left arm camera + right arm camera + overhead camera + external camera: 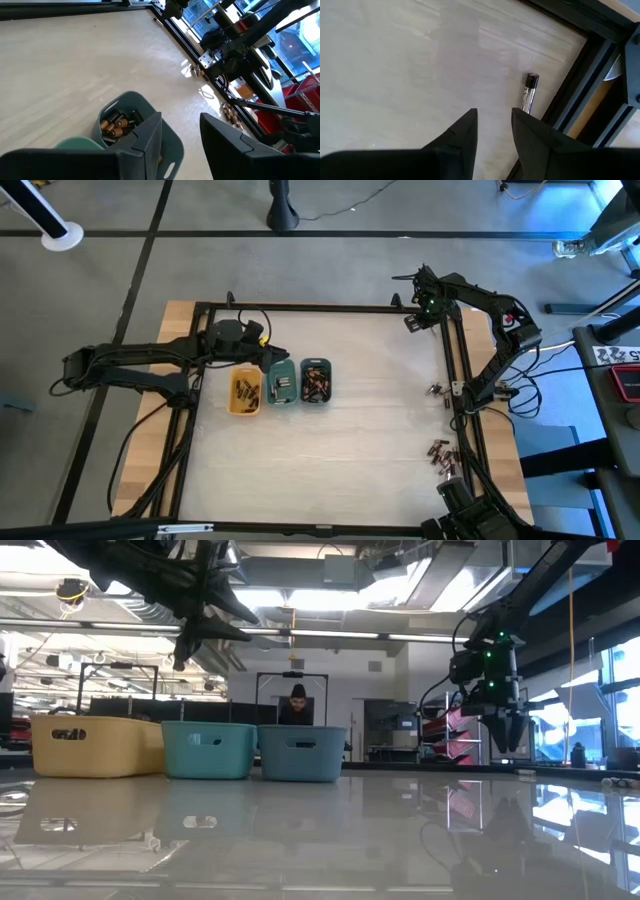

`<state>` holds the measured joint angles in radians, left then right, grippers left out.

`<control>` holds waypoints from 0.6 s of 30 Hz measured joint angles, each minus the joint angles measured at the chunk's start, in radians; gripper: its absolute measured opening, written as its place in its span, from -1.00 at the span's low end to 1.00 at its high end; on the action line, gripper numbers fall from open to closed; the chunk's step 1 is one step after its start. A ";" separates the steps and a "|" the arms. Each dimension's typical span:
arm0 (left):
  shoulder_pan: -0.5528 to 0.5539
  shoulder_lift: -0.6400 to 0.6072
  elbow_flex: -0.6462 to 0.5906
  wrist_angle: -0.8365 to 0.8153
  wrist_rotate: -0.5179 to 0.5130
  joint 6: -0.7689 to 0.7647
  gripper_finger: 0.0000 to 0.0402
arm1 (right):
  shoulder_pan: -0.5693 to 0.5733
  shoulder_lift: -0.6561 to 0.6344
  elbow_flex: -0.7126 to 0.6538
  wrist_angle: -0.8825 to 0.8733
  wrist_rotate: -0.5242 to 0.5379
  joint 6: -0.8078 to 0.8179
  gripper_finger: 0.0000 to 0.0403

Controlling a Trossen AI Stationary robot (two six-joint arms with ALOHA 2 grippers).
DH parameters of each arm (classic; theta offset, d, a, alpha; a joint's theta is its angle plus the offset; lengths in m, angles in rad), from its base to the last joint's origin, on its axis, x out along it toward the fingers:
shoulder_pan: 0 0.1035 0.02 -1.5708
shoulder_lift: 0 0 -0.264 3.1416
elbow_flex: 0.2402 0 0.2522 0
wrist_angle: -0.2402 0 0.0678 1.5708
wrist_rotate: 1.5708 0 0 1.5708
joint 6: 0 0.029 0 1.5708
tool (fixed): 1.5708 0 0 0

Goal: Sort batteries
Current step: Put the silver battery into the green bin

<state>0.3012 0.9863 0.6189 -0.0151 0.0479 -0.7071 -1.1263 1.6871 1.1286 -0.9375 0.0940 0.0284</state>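
I'm seeing the right gripper point(492, 127) hovering over the far right corner of the pale wooden table point(370, 440), fingers apart w/ nothing between them. One small dark-and-silver cylindrical battery point(529, 93) is lying on the table just beyond the fingertips, beside the black frame rail point(580, 85). More loose batteries point(440, 452) are sitting near the right edge. The left gripper point(180, 135) is hanging above the far end of the green tray, next to the grey-blue tray point(131, 107) holding copper-toned batteries point(114, 125), fingers apart & empty. The yellow tray point(245, 392) and green tray point(281, 383) are standing to the left of the grey-blue one.
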 joint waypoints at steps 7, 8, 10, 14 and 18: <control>0.000 0.000 0.000 0.000 0.000 -0.009 -0.38 | 0.000 0.000 0.000 -0.003 -0.005 -0.008 -0.39; 0.000 0.000 0.000 0.000 0.000 -0.014 -0.38 | 0.000 0.000 0.000 -0.004 -0.007 -0.009 -0.39; 0.000 0.000 0.000 0.000 0.000 -0.018 -0.38 | 0.000 0.000 0.000 -0.005 -0.008 -0.013 -0.39; -0.010 0.000 0.000 0.002 0.009 -0.025 -0.38 | 0.000 0.000 0.000 -0.005 -0.008 -0.024 -0.39; -0.014 0.000 0.000 0.004 0.014 -0.026 -0.38 | 0.000 0.000 0.000 -0.005 -0.008 -0.032 -0.39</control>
<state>0.2873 0.9863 0.6189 -0.0109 0.0624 -0.7328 -1.1263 1.6871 1.1286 -0.9421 0.0856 -0.0038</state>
